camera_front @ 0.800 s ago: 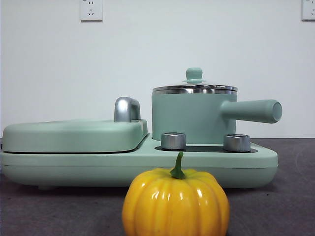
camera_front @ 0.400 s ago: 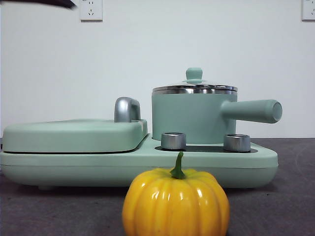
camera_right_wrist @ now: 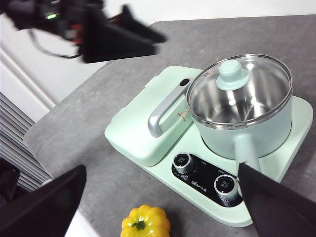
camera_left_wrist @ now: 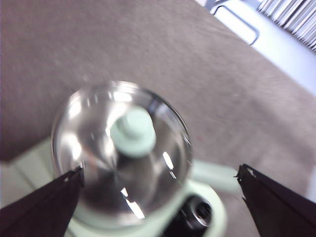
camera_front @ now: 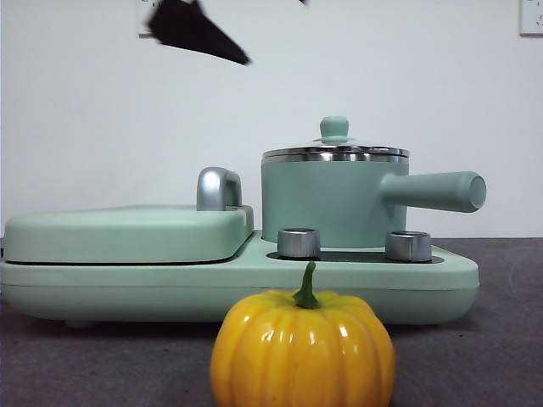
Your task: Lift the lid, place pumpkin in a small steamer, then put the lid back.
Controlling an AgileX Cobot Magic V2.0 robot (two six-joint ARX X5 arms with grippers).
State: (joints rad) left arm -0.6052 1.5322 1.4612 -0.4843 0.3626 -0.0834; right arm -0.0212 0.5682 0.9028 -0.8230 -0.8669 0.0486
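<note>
Newly moved left pincer [camera_front: 197, 32] above glass lid [camera_front: 335, 151]

lid [camera_front: 335, 152] on small steamer [camera_front: 327, 203] | pumpkin [camera_front: 303, 349] in front, on table [camera_front: 501, 339]

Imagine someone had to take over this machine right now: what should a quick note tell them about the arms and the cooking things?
Left end effector: open, empty, in the air above the lid, not touching it.
Right end effector: open, empty, waiting high over the table.
The lid sits closed on the small steamer, which stands on the green cooker base.
The pumpkin sits on the table in front of the cooker.
Done: nothing.
Left: lift the lid, put the pumpkin in the steamer, replace the lid.
</note>
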